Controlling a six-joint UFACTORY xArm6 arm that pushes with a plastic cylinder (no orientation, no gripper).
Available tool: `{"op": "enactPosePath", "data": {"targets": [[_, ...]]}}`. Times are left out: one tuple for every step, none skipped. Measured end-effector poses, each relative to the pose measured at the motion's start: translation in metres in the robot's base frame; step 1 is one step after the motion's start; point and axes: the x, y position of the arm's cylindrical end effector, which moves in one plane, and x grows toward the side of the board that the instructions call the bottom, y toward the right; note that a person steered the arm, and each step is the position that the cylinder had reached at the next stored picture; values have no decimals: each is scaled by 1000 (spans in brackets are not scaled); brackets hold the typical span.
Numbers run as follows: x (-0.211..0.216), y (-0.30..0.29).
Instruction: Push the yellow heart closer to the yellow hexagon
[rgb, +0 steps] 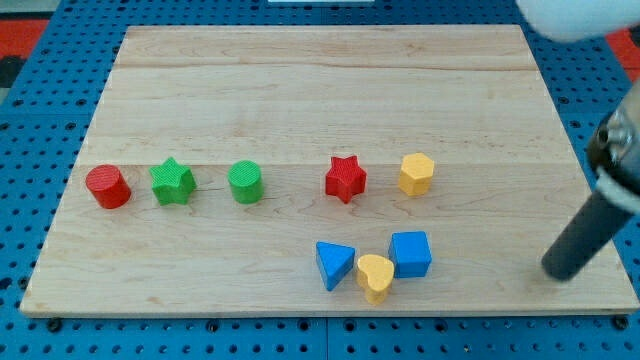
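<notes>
Far to my tip's left sit a red cylinder (108, 187), green star (172, 182), green cylinder (245, 183); nearer, red star (345, 179), yellow hexagon (416, 174); blue triangle (334, 265), yellow heart (376, 277) and blue cube (410, 254) touching; my tip (558, 270) stands well right, with no gripper to open or close.

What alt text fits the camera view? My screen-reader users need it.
On a wooden board, a yellow heart sits between a blue triangle and blue cube, below a yellow hexagon. My tip rests far toward the view's right.
</notes>
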Motion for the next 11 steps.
{"op": "enactPosePath", "data": {"targets": [[19, -34], [20, -112], [18, -191], [11, -223], [-6, -220], [-8, -179], [-11, -140], [-24, -114], [-53, -112], [-61, -103], [-83, -109]]}}
